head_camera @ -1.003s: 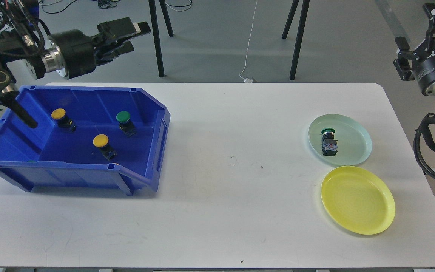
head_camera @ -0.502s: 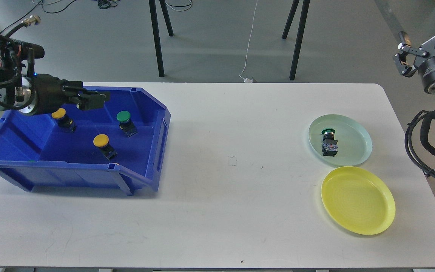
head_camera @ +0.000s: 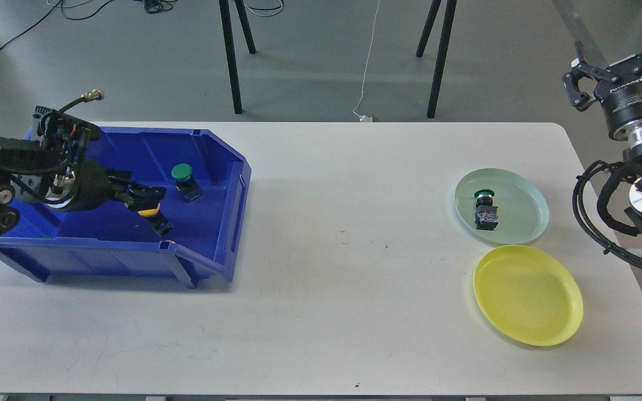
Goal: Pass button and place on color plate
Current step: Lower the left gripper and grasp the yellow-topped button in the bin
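While the left gripper [head_camera: 147,196] reached down inside the blue bin [head_camera: 209,161], its black fingers [head_camera: 131,192] were over a yellow button [head_camera: 150,212]. I could not tell if the fingers were squeezing that button or even touching it, because they covered most of its yellow cap. A green button [head_camera: 183,174] stood in the same bin, just beside the gripper and a little farther back. The bin sat on the left side of the white table [head_camera: 321,289]. Far over on the right side lay a pale green plate [head_camera: 521,192], and another green button [head_camera: 485,207] was lying on it, with its green cap pointing to the back. Just in front of that plate lay a yellow plate [head_camera: 527,295], and the two plates were near each other. The right gripper [head_camera: 611,69] hung up high past the right edge of the table, well apart from both plates. Its fingers were spread apart and held nothing.
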Available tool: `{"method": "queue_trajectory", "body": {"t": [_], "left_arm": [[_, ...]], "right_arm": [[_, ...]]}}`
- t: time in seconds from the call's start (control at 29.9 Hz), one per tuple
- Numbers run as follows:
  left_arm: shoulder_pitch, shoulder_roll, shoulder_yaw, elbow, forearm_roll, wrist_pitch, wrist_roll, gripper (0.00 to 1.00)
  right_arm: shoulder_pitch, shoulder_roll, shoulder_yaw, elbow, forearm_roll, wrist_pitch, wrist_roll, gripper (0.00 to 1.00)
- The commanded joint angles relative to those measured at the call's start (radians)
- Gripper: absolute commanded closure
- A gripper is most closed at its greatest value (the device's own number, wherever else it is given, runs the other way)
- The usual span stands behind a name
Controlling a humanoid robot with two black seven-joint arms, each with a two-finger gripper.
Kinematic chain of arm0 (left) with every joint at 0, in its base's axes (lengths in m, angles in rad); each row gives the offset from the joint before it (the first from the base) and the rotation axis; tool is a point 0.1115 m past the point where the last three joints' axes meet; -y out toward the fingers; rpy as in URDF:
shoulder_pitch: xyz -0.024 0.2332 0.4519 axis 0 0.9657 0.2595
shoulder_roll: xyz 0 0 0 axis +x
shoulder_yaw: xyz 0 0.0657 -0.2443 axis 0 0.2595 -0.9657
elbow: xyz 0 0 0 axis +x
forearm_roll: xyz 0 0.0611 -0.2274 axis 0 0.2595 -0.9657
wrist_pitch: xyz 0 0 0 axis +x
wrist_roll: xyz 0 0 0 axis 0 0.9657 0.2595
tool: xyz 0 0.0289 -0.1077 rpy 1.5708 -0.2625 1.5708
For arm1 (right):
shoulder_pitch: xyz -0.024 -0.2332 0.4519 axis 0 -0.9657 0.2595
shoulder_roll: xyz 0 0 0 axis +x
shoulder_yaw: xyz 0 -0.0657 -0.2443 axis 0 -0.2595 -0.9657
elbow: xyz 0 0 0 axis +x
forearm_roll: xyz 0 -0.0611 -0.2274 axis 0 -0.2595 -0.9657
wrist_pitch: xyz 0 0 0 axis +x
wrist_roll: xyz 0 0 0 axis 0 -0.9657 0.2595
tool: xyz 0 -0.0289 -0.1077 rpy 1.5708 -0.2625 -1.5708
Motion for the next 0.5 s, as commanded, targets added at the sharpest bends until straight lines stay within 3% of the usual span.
{"method": "queue_trajectory", "body": {"t": [0.0,0.23,0.47], "left_arm": [[0.002,-0.022,0.002,0.008,0.030,0.000,0.000,0.22],[0.022,-0.042,0.006,0.013,0.035,0.000,0.002,0.22],[0.035,-0.043,0.006,0.033,0.050,0.000,0.013,0.34]], "right_arm": [[0.001,0.017,-0.003,0.002,0.001,0.001,0.000,0.05],[-0.001,0.017,-0.014,0.003,0.000,0.001,-0.002,0.05],[-0.002,0.017,-0.017,0.002,-0.002,-0.001,-0.002,0.05]]}}
